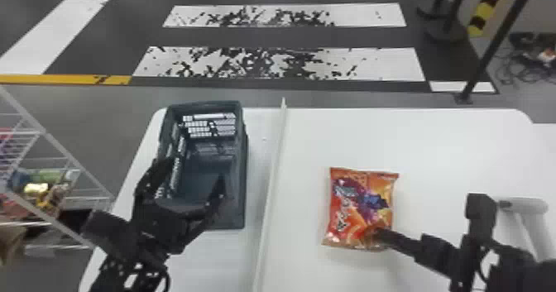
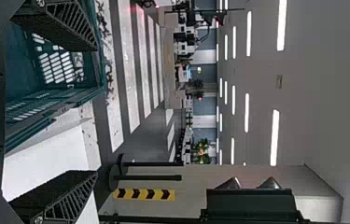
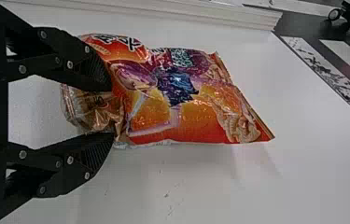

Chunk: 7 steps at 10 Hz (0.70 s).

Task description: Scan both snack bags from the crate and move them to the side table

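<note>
One snack bag, orange, purple-red printed label, at 4 o'clock in head view, over the white tabletop, outside the crate. Right end effector grasps its bunched end. One dark crate at 8 o'clock, patterned inner walls; left end effector over it, released, fingers spread. One raised divider strip, 12 to 6 o'clock, stands between crate and bag. One wire rack at 9, mixed goods on it.
</note>
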{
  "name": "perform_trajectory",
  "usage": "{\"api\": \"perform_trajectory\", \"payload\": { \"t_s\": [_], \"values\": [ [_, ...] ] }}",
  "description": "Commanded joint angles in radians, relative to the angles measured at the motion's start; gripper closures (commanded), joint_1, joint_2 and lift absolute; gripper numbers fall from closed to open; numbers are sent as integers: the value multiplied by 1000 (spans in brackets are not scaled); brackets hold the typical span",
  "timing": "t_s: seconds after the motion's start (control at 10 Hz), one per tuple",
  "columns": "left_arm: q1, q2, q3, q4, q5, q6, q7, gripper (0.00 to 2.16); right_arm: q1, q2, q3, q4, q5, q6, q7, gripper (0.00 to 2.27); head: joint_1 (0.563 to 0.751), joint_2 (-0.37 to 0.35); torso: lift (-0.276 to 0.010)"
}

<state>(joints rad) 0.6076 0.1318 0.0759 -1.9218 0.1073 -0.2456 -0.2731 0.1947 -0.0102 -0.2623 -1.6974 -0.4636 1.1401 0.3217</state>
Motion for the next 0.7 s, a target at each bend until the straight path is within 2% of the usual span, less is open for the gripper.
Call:
{"api": "perform_trajectory", "payload": {
  "t_s": [0.0, 0.3, 0.6],
  "values": [
    [0, 0, -1, 1, 0, 3, 0, 49, 5, -2, -11, -15, 11, 16, 4, 2250, 695, 84, -29],
    [3, 2, -1, 1, 0, 0, 0, 53, 28, -1, -49, -57, -23, 50, 30, 2250, 695, 72, -29],
    [8, 6, -1, -5, 8, 0, 0, 56, 37, -5, -67, -166, 17, 47, -13, 2250, 695, 46, -29]
  ]
}}
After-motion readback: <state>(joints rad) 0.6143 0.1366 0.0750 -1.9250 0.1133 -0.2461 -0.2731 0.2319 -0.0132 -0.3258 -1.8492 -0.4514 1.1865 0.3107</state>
